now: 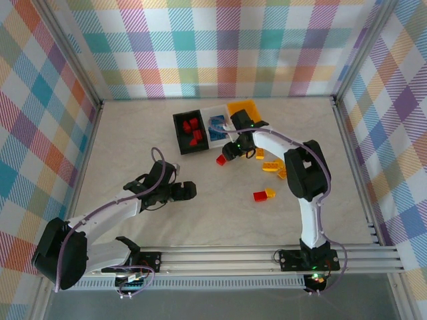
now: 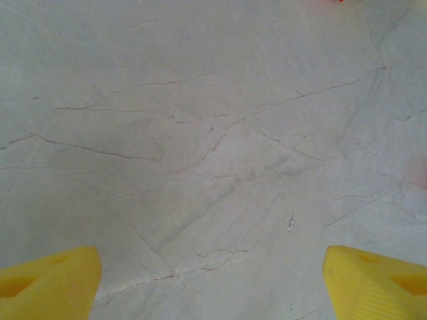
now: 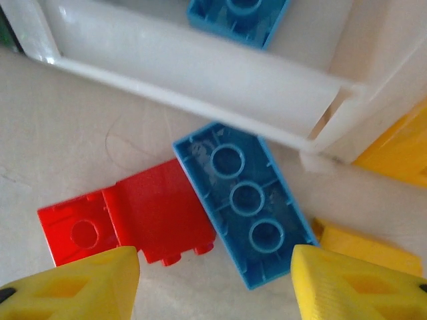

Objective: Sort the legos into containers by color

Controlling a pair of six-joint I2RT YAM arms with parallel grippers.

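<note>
Along the far part of the counter [image 1: 133, 147] three bins stand side by side: a black bin [image 1: 177, 127] with red bricks [image 1: 193, 132] in it, a white bin [image 1: 212, 112] holding blue bricks [image 1: 217, 125], and a yellow bin [image 1: 245, 107] at the right end. The right arm bends in toward them, and the right fingers [image 1: 231, 152] hang just in front of the white bin, spread apart and pinching nothing. Looking down past those yellow tips [image 3: 73, 287], a loose blue brick [image 3: 243, 200] lies hollow side up on the counter, one corner right at the white bin's near wall [image 3: 200, 73]. A loose red brick [image 3: 133, 217] touches its side, and a yellow piece [image 3: 360, 245] sits just beyond its other end. To the right, three yellow bricks [image 1: 270, 167] are scattered near the arm. Closer to the arm bases, a red and yellow pair [image 1: 264, 195] lies touching. The left fingers [image 1: 188, 191] hover over bare counter, well apart from the bins, spread wide with nothing between them [image 2: 47, 280]
</note>
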